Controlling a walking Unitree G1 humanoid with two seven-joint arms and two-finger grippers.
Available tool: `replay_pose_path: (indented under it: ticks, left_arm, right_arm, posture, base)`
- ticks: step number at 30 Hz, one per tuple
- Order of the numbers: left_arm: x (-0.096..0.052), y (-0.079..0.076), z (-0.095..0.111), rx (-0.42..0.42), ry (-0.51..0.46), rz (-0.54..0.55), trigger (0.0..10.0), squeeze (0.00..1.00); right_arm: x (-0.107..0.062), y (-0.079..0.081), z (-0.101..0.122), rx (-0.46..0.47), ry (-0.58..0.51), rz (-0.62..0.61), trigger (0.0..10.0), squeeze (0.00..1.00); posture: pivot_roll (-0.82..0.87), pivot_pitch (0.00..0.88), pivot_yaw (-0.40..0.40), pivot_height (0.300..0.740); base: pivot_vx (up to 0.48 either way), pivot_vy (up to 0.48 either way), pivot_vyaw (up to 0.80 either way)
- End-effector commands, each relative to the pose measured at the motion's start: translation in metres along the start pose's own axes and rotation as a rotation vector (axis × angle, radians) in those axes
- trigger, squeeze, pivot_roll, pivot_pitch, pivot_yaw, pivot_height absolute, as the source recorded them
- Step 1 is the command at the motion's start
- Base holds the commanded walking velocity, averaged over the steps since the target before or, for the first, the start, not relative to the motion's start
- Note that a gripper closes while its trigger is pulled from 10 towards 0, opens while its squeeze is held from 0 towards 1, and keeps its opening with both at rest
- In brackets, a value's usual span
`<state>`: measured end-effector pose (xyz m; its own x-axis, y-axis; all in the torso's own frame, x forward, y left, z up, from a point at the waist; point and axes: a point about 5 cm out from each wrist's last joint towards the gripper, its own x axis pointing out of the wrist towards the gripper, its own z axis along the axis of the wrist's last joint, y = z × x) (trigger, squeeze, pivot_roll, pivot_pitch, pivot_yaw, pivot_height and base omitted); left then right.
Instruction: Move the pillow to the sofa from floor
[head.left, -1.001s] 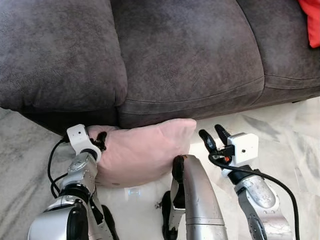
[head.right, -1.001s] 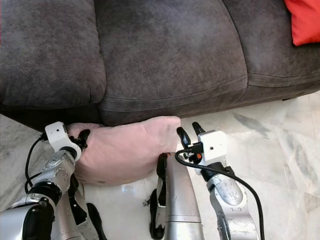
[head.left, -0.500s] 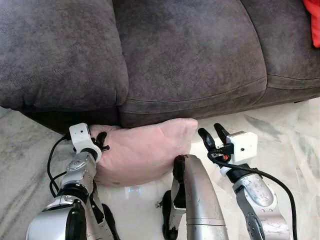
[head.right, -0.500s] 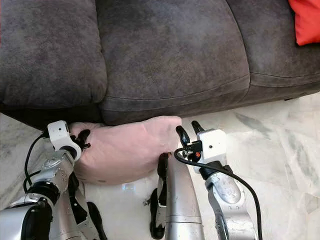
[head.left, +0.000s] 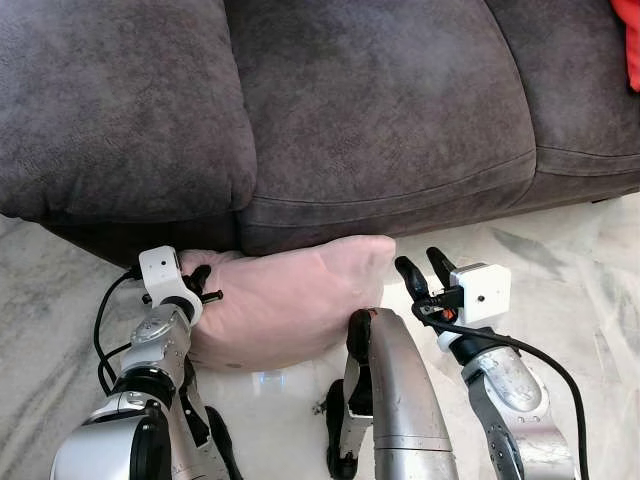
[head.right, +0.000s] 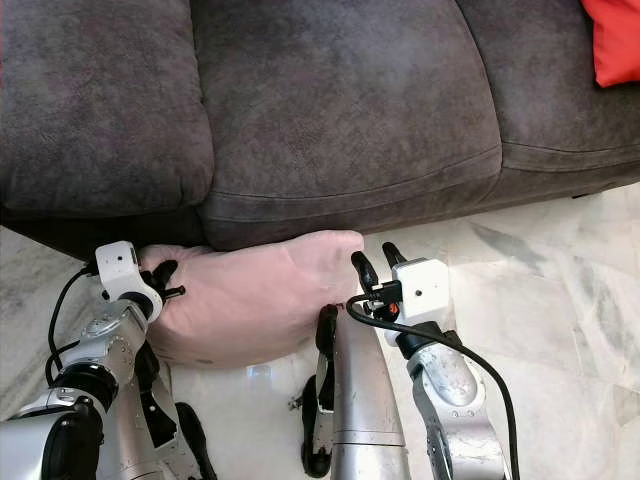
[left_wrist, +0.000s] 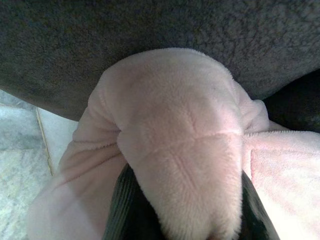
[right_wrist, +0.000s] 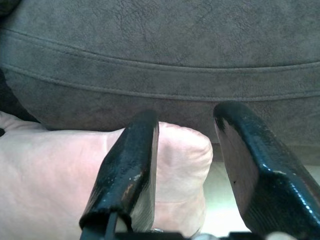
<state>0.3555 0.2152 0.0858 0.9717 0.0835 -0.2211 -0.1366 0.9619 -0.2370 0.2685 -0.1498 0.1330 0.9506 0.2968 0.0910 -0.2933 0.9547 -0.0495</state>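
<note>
A pink pillow (head.left: 290, 300) lies on the floor, pushed against the front of the dark grey sofa (head.left: 380, 120). My left gripper (head.left: 200, 285) is at the pillow's left corner. In the left wrist view a bunched fold of the pillow (left_wrist: 175, 135) sits squeezed between the black fingers (left_wrist: 125, 210), so it is shut on the pillow. My right gripper (head.left: 422, 272) stands open just right of the pillow's right corner. In the right wrist view that corner (right_wrist: 182, 150) lies in the gap between the fingers (right_wrist: 130, 170), and I cannot tell whether they touch it.
The sofa's seat cushions overhang the pillow from behind. A red cushion (head.right: 615, 40) lies on the sofa at the far right. Pale marble floor (head.left: 560, 260) spreads to the right. My silver leg (head.left: 395, 400) stands just in front of the pillow.
My right gripper has edged left toward the pillow's right corner. The left gripper stays at the left corner; the view has shifted slightly.
</note>
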Motion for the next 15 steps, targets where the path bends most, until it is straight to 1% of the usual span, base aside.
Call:
replay_pose_path:
  ticks: [1, 11, 14, 15]
  left_arm:
    - [-0.0031, 0.0045, -0.0081, 0.008, 0.028, 0.015, 0.0, 0.00]
    - [-0.0036, 0.0046, -0.0087, 0.013, 0.028, 0.006, 0.0, 0.00]
    - [-0.0035, 0.0041, -0.0074, 0.031, 0.018, 0.006, 0.0, 0.00]
    - [-0.0038, 0.0018, -0.0058, 0.053, -0.001, -0.006, 0.0, 0.00]
  right_arm:
    - [-0.0046, -0.0004, -0.0082, 0.008, 0.029, -0.009, 10.0, 0.00]
    - [-0.0010, 0.0016, -0.0095, 0.015, 0.022, -0.011, 10.0, 0.00]
    - [0.0011, 0.0024, -0.0111, 0.019, 0.023, -0.012, 10.0, 0.00]
    - [0.0022, 0.0027, -0.0121, 0.021, 0.023, -0.014, 10.0, 0.00]
  posture:
    - [-0.08, 0.399, -0.137, 0.470]
    - [-0.07, 0.391, -0.127, 0.470]
    - [-0.06, 0.382, -0.118, 0.470]
    - [-0.06, 0.378, -0.115, 0.470]
  base:
    - [0.000, 0.000, 0.00]
    - [0.000, 0.000, 0.00]
    - [0.000, 0.000, 0.00]
    - [0.000, 0.000, 0.00]
